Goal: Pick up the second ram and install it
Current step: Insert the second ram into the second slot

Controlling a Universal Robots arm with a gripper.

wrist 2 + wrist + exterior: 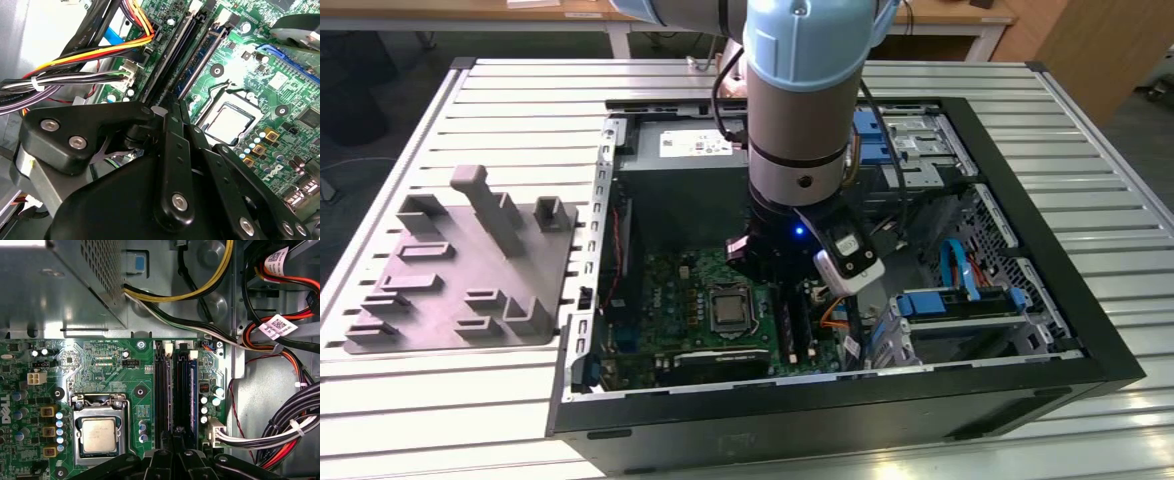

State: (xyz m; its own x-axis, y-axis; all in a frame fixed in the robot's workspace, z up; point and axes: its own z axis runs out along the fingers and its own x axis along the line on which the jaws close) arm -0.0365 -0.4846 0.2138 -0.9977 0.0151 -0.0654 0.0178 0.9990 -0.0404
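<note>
The gripper (175,442), fingers pressed together, hangs directly over the second ram (183,390), whose long axis runs along its slot beside the CPU socket (98,432)

Colour rundown: the motherboard (105,370) is green with fine pale traces, and the CPU (98,435) on it is plain silver in a shiny metal frame. The memory slots (161,395) are black, 1 with a dark blue strip beside it. The cable bundle (100,55) mixes yellow, orange, red, black and white wires. The gripper (172,150) is all matte black with silver screw heads. The arm (803,90) is pale blue over silver. The moulded plate (460,270) on the exterior view's left is dull grey-mauve, the table (507,390) ribbed silver, the drive brackets (941,300) bright blue.
</note>
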